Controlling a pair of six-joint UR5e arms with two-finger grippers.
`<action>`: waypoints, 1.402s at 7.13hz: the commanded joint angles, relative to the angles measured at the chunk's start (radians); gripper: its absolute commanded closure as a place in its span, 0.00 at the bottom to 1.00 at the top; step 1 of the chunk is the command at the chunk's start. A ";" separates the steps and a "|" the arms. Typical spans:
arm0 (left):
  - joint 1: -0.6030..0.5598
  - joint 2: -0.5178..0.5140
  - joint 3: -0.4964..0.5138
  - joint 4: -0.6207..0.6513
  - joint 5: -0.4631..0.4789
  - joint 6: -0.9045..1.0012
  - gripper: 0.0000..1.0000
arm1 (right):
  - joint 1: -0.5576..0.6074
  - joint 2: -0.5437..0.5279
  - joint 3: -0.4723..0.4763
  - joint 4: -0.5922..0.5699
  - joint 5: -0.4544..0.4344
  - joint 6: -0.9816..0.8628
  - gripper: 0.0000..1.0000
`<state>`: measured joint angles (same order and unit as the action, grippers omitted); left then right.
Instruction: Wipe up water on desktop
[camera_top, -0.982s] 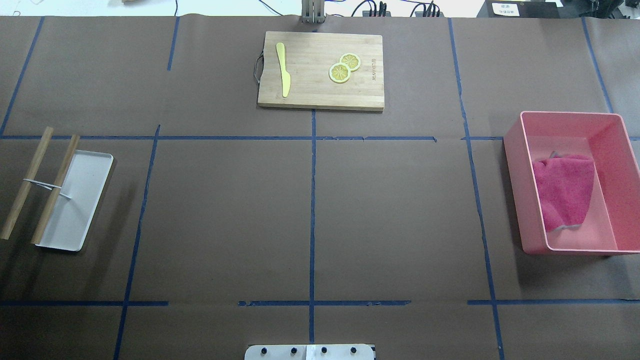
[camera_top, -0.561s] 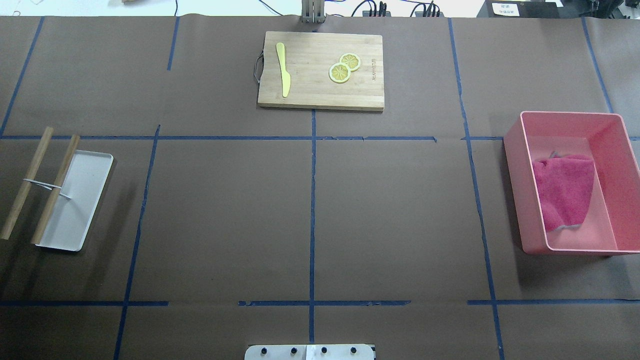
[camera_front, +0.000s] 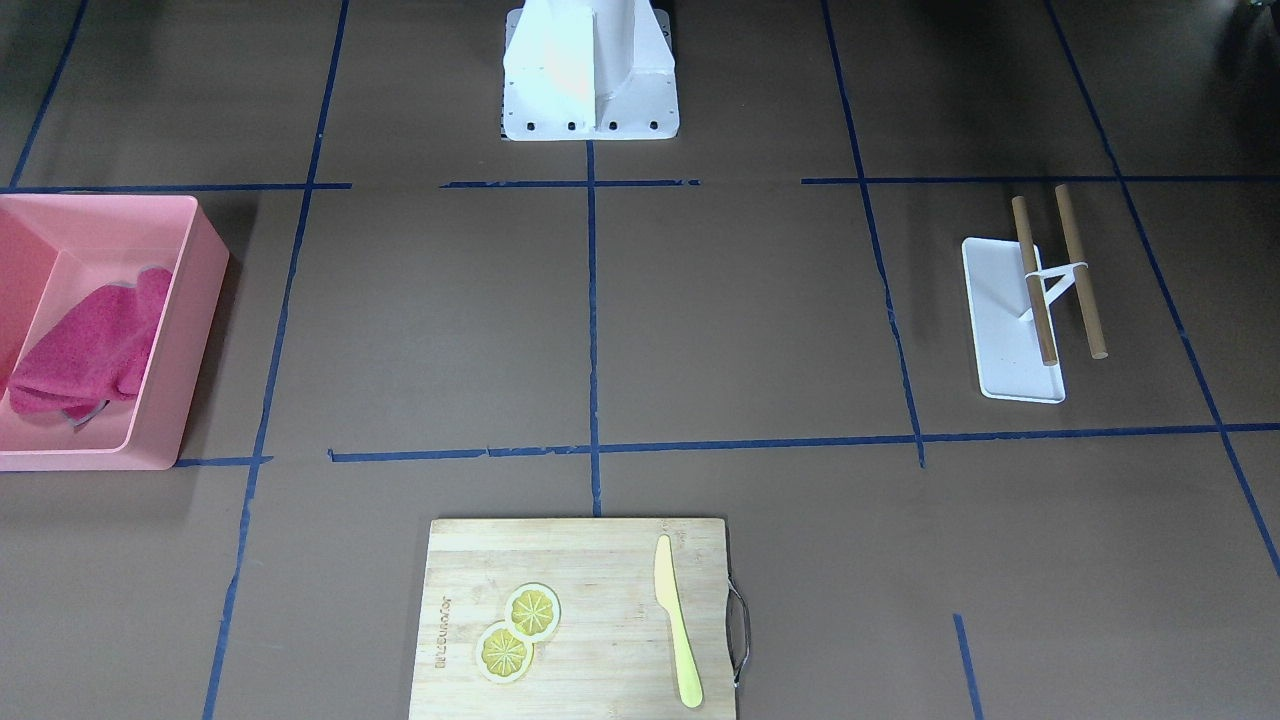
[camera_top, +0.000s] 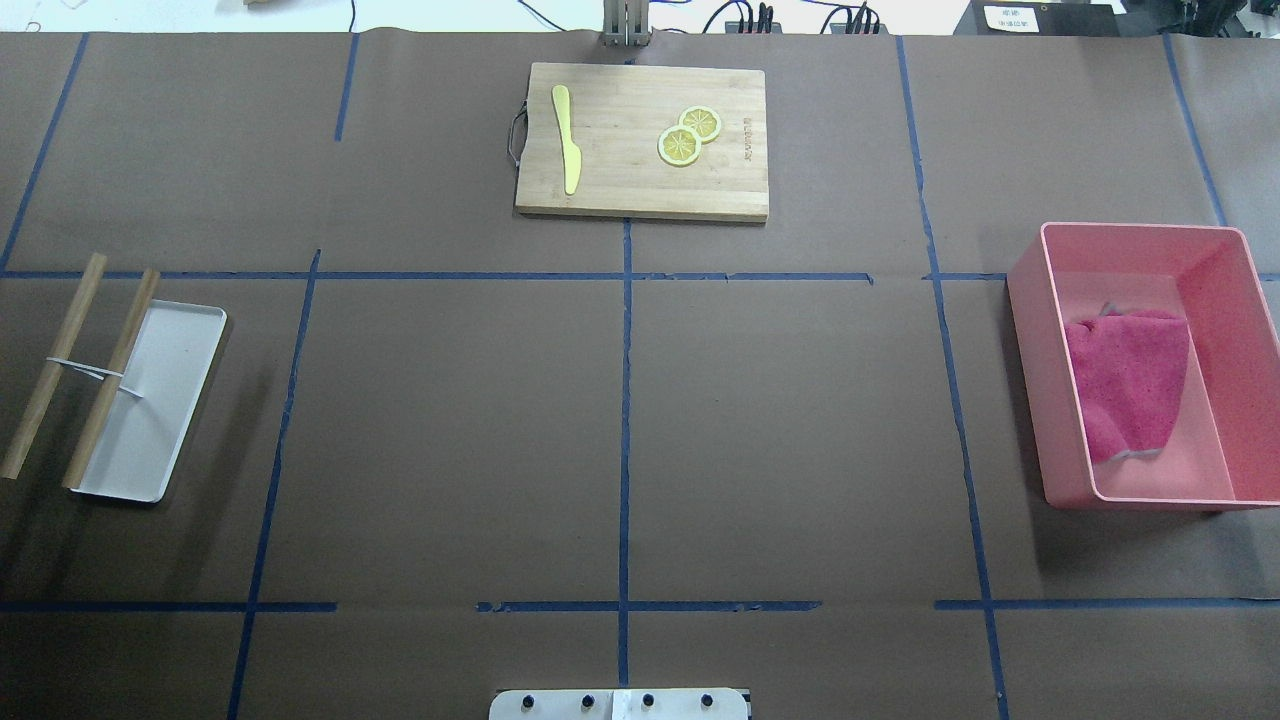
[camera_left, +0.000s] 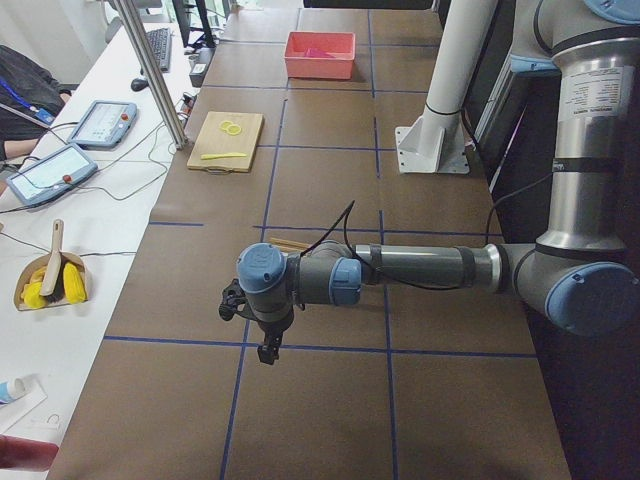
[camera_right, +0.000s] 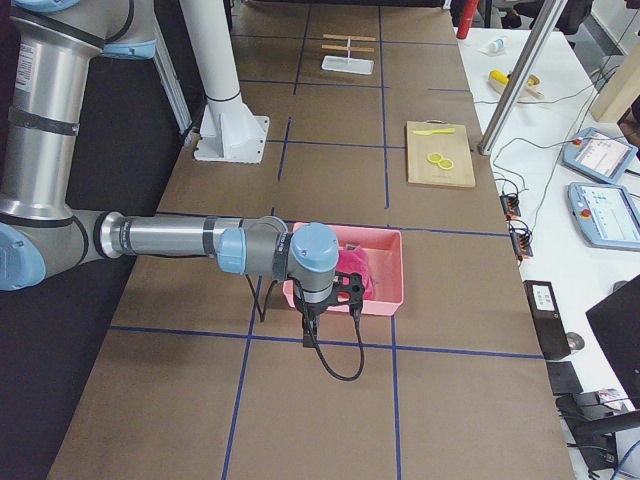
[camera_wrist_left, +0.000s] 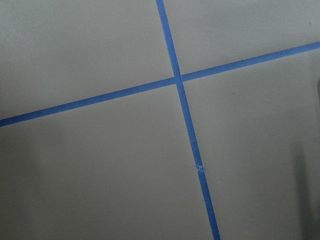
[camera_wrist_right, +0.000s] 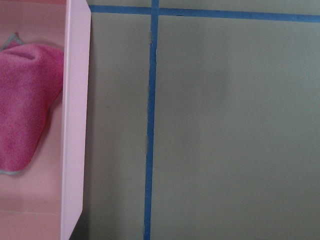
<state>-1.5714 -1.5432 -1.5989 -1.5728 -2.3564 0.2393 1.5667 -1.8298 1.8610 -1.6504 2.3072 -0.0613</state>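
The desktop (camera_top: 450, 430) is dark brown with a grid of blue tape lines; I see no water on it in any view. A magenta cloth (camera_top: 1130, 385) lies crumpled in a pink bin (camera_top: 1030, 300) at the right; it also shows in the right wrist view (camera_wrist_right: 25, 105). My left gripper (camera_left: 265, 350) hangs over bare desktop at the left end, seen only in the exterior left view. My right gripper (camera_right: 308, 340) hangs just outside the bin's near wall (camera_right: 345, 303), seen only in the exterior right view. I cannot tell whether either gripper is open or shut.
A bamboo cutting board (camera_top: 620, 140) at the far middle holds a yellow knife (camera_top: 567, 140) and two lemon slices (camera_top: 680, 146). A white tray (camera_top: 160, 400) with two wooden sticks (camera_top: 50, 365) lies at the left. The robot's base plate (camera_top: 620, 704) is at the near edge.
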 joint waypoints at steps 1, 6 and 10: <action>0.001 0.000 -0.001 0.000 0.000 0.000 0.00 | -0.008 0.000 0.000 0.000 0.000 -0.002 0.00; 0.001 0.000 0.000 0.000 0.000 0.000 0.00 | -0.022 -0.002 -0.002 0.000 0.001 0.000 0.00; 0.002 0.000 0.000 0.001 0.000 0.000 0.00 | -0.025 0.000 -0.002 0.000 0.003 0.001 0.00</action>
<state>-1.5698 -1.5432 -1.5984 -1.5717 -2.3562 0.2393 1.5418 -1.8301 1.8592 -1.6499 2.3096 -0.0604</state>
